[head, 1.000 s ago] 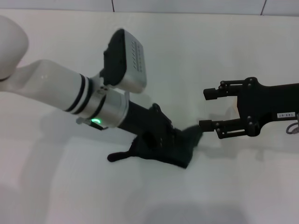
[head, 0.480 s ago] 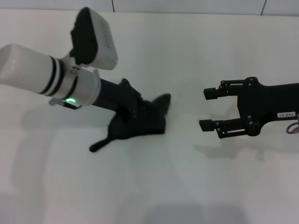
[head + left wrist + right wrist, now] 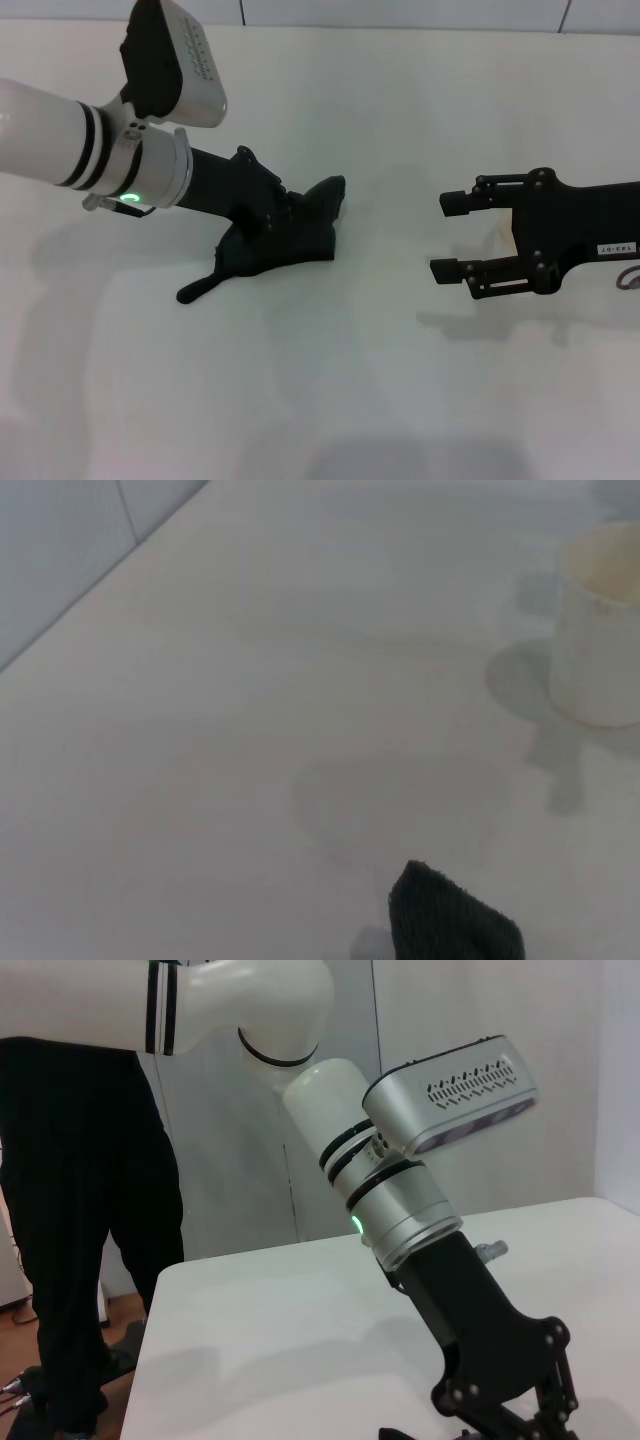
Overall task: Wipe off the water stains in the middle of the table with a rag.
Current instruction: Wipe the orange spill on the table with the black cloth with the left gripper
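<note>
Nearest you, the broad, plain white tabletop point(image 3: 330, 400) runs bare along its front edge. Just beyond, left of centre, your left gripper point(image 3: 285, 228) grips the very dark green-black soft rag point(image 3: 290, 245), which lies crumpled flat on the table with its thin tail-like strip trailing toward the near left; those fingers are nearly closed, pinching the cloth. Level with it at the right, well apart from the rag, your right gripper point(image 3: 450, 237) hovers above the surface with its two black fingers held wide and nothing between them. Farther out, the left wrist view shows a translucent whitish plastic cup point(image 3: 598, 630) standing upright beyond a corner of the rag.
</note>
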{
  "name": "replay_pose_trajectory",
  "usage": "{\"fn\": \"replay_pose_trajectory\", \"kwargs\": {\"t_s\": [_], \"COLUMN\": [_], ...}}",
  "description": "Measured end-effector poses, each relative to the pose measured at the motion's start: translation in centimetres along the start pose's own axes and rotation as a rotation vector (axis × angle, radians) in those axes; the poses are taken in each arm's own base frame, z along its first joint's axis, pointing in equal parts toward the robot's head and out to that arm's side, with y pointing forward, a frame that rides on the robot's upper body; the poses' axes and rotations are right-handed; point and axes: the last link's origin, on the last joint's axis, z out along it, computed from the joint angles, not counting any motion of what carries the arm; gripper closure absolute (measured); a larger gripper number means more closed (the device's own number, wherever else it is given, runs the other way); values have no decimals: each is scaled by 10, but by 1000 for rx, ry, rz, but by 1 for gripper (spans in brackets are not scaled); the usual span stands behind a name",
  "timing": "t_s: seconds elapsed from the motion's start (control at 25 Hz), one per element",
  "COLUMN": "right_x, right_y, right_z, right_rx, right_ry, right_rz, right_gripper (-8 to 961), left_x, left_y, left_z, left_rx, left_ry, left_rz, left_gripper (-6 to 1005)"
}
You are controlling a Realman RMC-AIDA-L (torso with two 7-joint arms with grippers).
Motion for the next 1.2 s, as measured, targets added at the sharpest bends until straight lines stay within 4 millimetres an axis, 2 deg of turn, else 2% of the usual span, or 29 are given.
{"fn": "replay_pose_trajectory", "kwargs": {"t_s": [0.16, 0.32, 0.68, 1.2], "right_x": [1, 2, 3, 5], "right_y": [0, 0, 1, 2], "right_z": [-1, -1, 3, 9], "right_rx": [2, 2, -5, -13], "right_ry": [1, 3, 4, 12], "right_rz": [1, 5, 10, 19], "right_gripper": [194, 194, 193, 192], "left_x": [0, -8, -33, -56], "left_y": [2, 5, 17, 38], "left_z": [1, -2, -28, -42], "left_rx": [-5, 3, 31, 23], "left_ry": [2, 2, 11, 12], "left_rz": [-2, -39, -84, -149], "left_gripper": [928, 928, 929, 928]}}
